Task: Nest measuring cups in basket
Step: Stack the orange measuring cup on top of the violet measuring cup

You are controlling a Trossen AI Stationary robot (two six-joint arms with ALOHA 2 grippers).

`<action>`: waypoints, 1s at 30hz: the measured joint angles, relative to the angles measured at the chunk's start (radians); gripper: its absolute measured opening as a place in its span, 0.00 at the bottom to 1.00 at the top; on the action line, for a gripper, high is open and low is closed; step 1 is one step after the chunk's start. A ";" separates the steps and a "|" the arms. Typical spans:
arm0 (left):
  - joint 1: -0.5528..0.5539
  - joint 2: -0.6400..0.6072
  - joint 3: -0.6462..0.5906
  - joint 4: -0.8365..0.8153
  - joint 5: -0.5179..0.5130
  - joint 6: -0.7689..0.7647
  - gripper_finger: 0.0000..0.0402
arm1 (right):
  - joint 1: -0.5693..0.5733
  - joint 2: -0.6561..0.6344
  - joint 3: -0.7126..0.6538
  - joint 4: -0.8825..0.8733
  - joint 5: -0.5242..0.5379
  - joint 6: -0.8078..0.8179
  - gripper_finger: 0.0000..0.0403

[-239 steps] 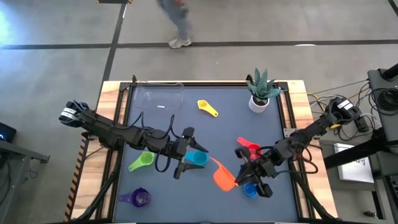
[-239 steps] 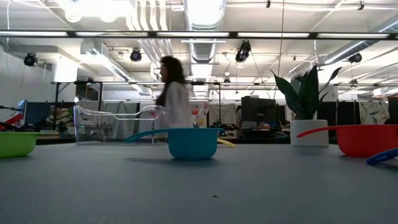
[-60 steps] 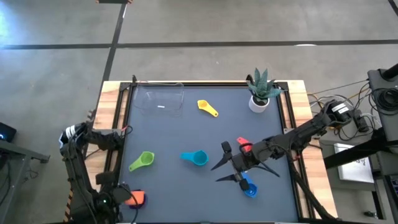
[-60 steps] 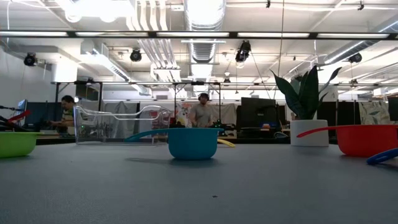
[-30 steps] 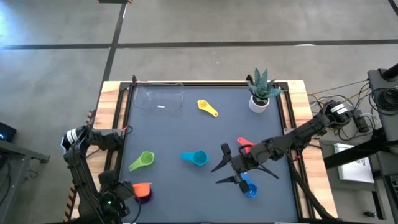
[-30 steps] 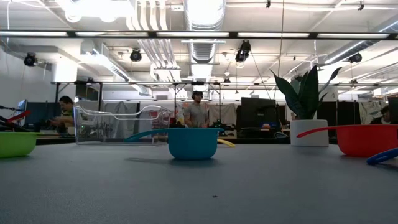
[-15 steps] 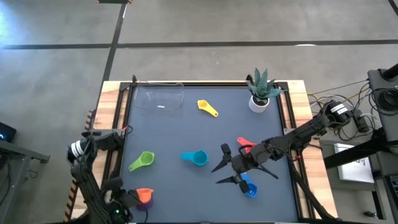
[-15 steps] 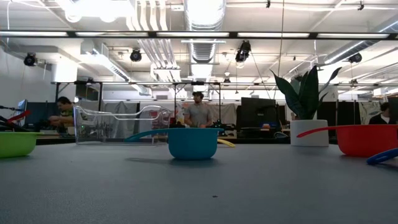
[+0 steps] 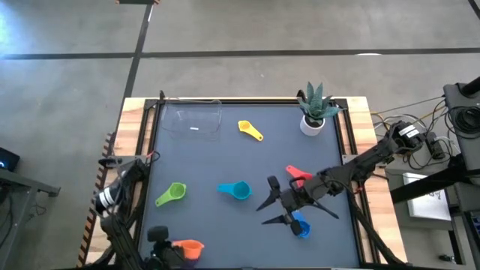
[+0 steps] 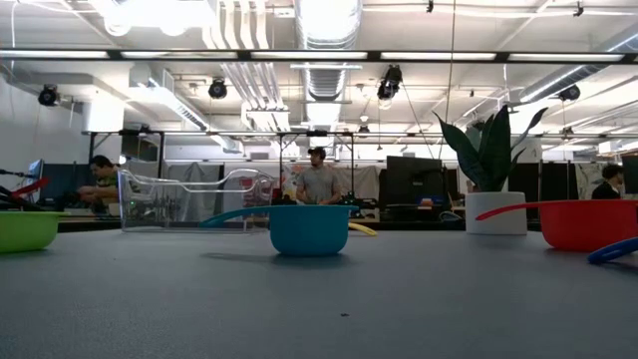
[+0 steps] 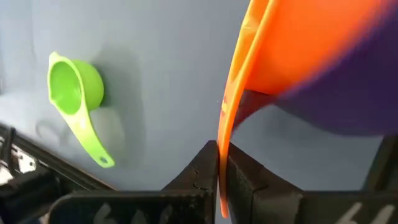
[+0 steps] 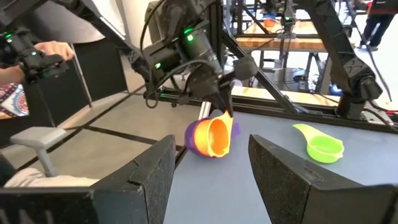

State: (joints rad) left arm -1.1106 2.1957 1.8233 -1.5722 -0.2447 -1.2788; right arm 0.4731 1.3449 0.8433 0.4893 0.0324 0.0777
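My left gripper (image 9: 166, 246) is at the table's near left corner, shut on the orange measuring cup (image 9: 189, 247). That cup sits nested in the purple cup (image 11: 348, 93), and both are tipped on their side (image 12: 211, 135). My right gripper (image 9: 260, 213) hovers open at the near right, between the light blue cup (image 9: 237, 190) and the blue cup (image 9: 301, 228). The red cup (image 9: 296, 175), green cup (image 9: 171, 195) and yellow cup (image 9: 250, 130) lie on the mat. The clear basket (image 9: 193, 118) stands at the far left. My left gripper pinches the orange cup's flat handle (image 11: 219, 163) between its two fingers, edge-on. The cup bowl (image 11: 311, 43) sticks out past the fingertips with its mouth turned sideways. The purple cup sits round its bowl; whether the fingers also touch the purple cup I cannot tell.
A white pot with a spiky green plant (image 9: 313, 111) stands at the far right corner. The table frame's rails (image 9: 139, 187) run along the left and right sides. People sit and stand in the room beyond the table (image 10: 317, 184).
My left arm has swung, and its gripper has carried the orange cup toward the table's near left corner, now shut on it. The right gripper has opened, and the cups on the mat have kept still.
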 joint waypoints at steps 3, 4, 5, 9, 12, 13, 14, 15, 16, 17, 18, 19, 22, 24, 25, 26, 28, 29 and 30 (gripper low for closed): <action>0.002 0.044 0.018 0.001 0.000 0.032 0.00 | 0.019 0.000 0.000 0.001 0.026 -0.010 0.48; 0.002 0.055 0.015 0.001 -0.001 0.033 0.00 | 0.025 0.000 0.000 0.002 0.031 -0.010 0.48; 0.002 0.064 0.012 0.001 -0.001 0.032 0.00 | 0.030 0.000 0.000 0.002 0.040 -0.010 0.48; 0.003 0.088 -0.005 0.001 -0.004 0.028 0.00 | 0.040 0.000 0.000 0.003 0.061 -0.014 0.48; 0.003 0.092 -0.009 0.001 -0.015 0.009 0.00 | 0.044 0.000 0.000 0.003 0.085 -0.013 0.48; 0.003 0.092 -0.009 0.001 -0.024 -0.001 0.00 | 0.044 0.000 0.000 0.003 0.091 -0.013 0.48; 0.003 0.091 -0.009 0.001 -0.030 -0.010 0.00 | 0.044 0.000 0.000 0.003 0.100 -0.012 0.48; 0.003 0.090 -0.009 0.001 -0.037 -0.019 0.00 | 0.044 0.000 0.000 0.003 0.102 -0.012 0.48; 0.003 0.088 -0.006 0.001 -0.044 -0.023 0.00 | 0.044 0.000 0.000 0.004 0.102 -0.011 0.48; 0.003 0.087 -0.004 0.001 -0.046 -0.023 0.00 | 0.044 0.000 0.000 0.003 0.102 -0.010 0.48; 0.003 0.085 -0.002 0.001 -0.046 -0.023 0.00 | 0.044 0.000 0.000 0.004 0.103 -0.009 0.48; 0.003 0.085 -0.001 0.000 -0.047 -0.024 0.00 | 0.045 0.000 0.000 0.004 0.102 -0.010 0.48; 0.003 0.085 0.005 0.001 -0.054 -0.023 0.00 | 0.046 0.000 0.000 0.005 0.102 -0.010 0.48; 0.003 0.085 0.009 0.002 -0.057 -0.022 0.00 | 0.046 0.000 0.000 0.005 0.102 -0.010 0.48; 0.003 0.084 0.009 0.001 -0.058 -0.022 0.00 | 0.046 0.000 0.000 0.004 0.102 -0.010 0.48; 0.003 0.083 0.009 0.001 -0.058 -0.022 0.00 | 0.046 0.000 0.000 0.004 0.102 -0.010 0.48; 0.003 0.082 0.010 0.001 -0.061 -0.022 0.02 | 0.046 0.000 0.000 0.004 0.102 -0.010 0.48; 0.004 0.081 0.010 0.001 -0.061 -0.022 0.03 | 0.046 0.000 0.000 0.004 0.102 -0.010 0.48; 0.004 0.081 0.010 0.001 -0.061 -0.022 0.05 | 0.046 0.000 0.000 0.004 0.102 -0.010 0.48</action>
State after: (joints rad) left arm -1.1069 2.2768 1.8332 -1.5711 -0.3054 -1.3003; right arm 0.5194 1.3445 0.8433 0.4931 0.1349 0.0681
